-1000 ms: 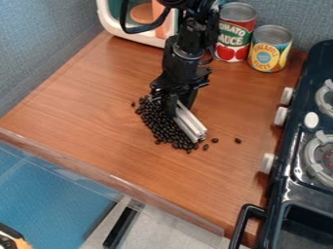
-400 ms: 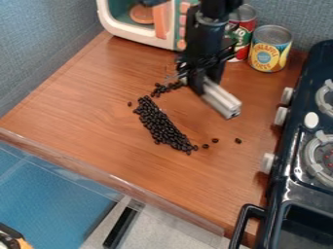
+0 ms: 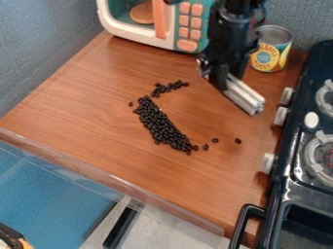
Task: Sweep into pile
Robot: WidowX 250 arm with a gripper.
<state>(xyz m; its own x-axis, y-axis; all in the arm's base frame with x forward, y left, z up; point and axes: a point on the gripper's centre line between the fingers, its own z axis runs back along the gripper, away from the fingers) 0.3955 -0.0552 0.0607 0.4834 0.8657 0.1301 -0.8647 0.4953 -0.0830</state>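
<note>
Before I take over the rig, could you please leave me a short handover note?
Pincer: holding the pale bar, between the beans and the stove.
Done: most beans lie in one slanting strip.
Left: a small cluster past the strip's upper end, plus a few stray beans on either side, would likely need sweeping in.

The arm [image 3: 231, 36] is black — thick and rounded above, angular around the hand [image 3: 228, 80].

Wooden counter [image 3: 84, 112]: black beans [image 3: 161, 126], can [image 3: 269, 56], toy microwave [image 3: 170, 26].
</note>
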